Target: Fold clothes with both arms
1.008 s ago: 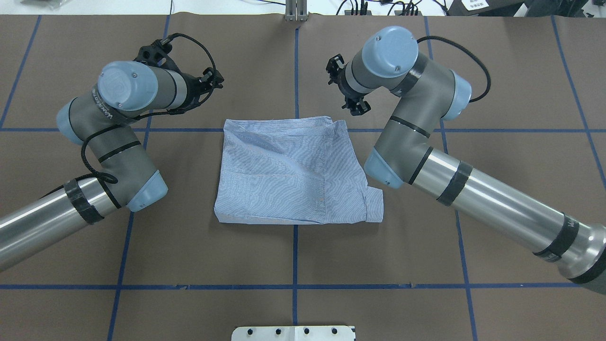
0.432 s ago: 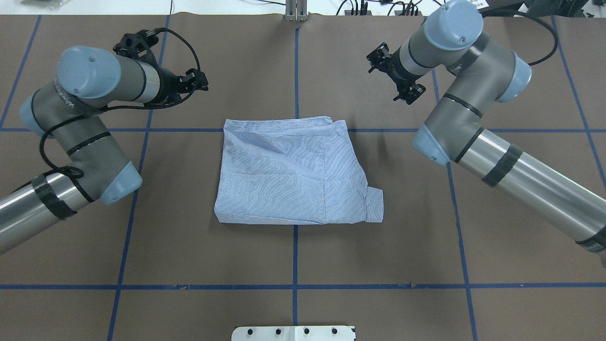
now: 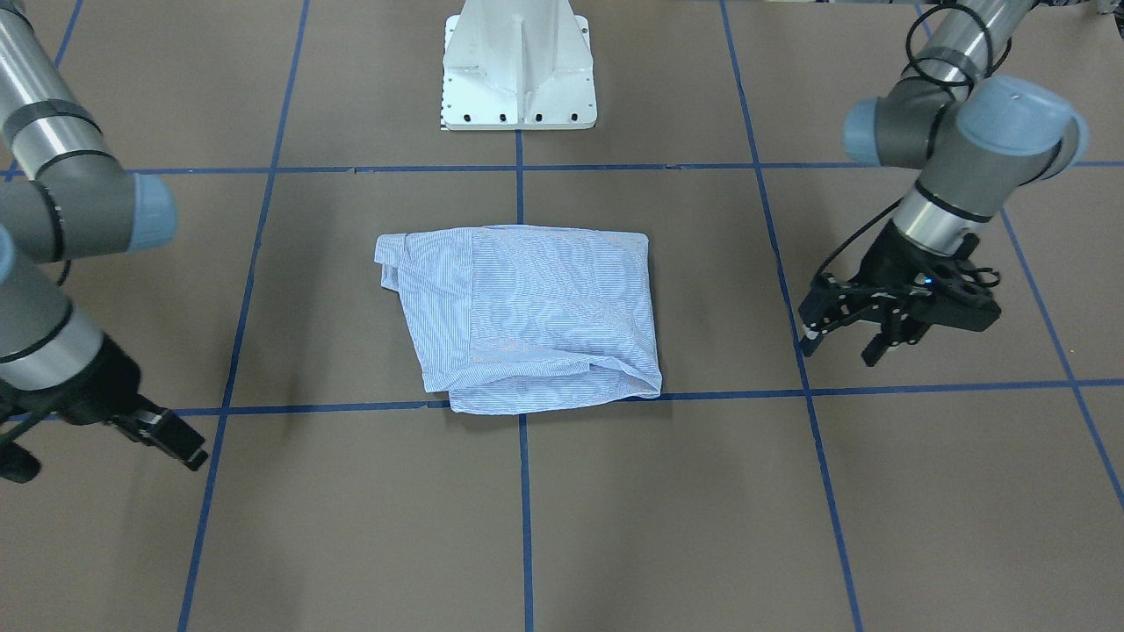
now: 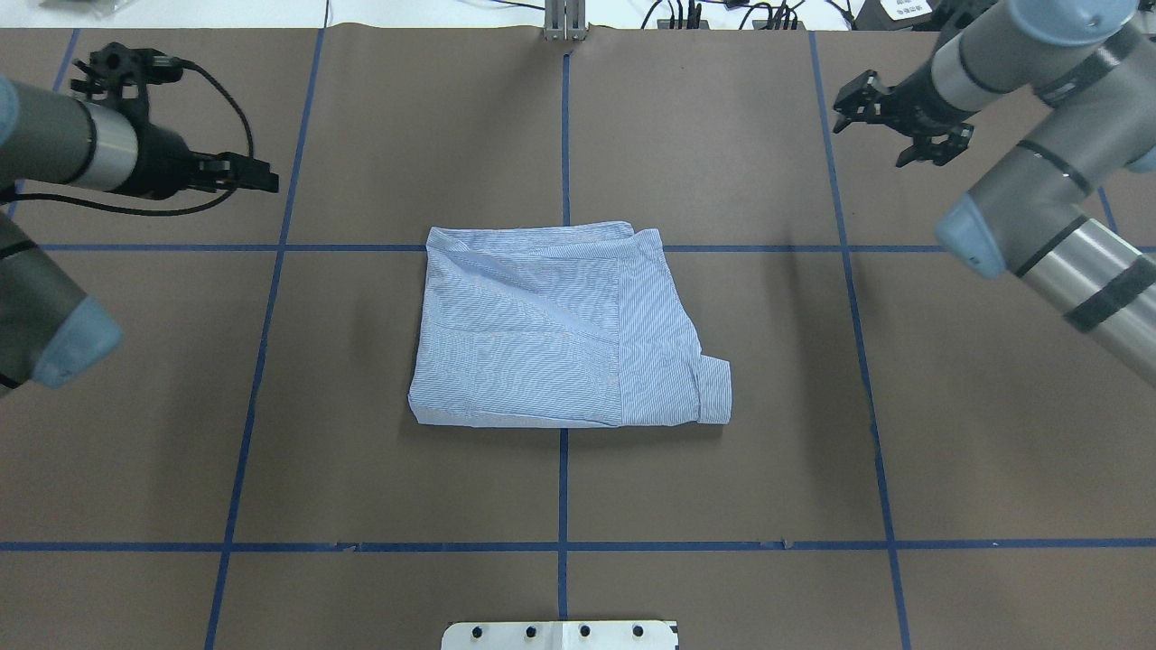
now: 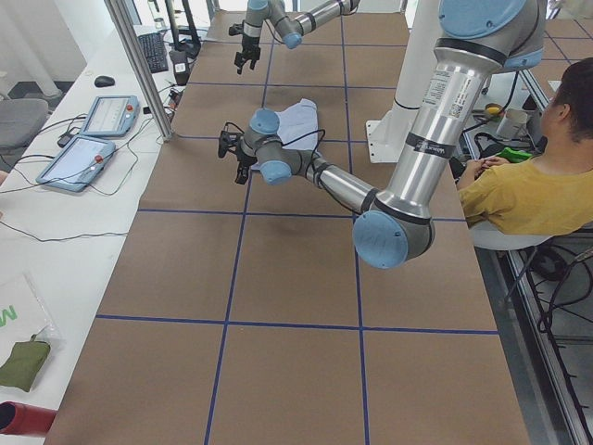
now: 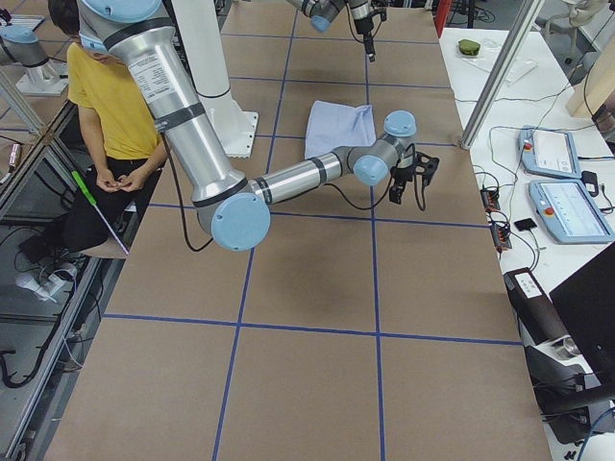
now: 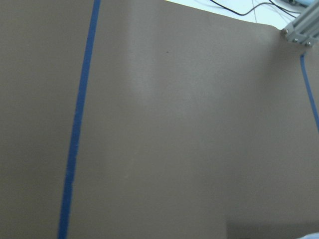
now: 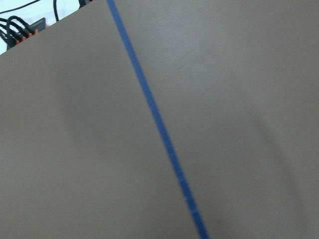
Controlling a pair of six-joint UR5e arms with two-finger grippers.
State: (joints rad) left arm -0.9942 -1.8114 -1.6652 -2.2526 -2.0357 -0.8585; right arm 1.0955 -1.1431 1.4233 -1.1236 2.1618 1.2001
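Brown paper crossed by blue tape lines (image 4: 563, 487) covers the worktop (image 4: 722, 469), and a person (image 5: 547, 185) sits beside it. The folded shirt (image 4: 542, 334) lies mid-worktop. The left hand (image 3: 839, 351) and the right hand (image 4: 869, 135) hang well apart from it, fingers spread, empty. The front view's edge crops the right hand.
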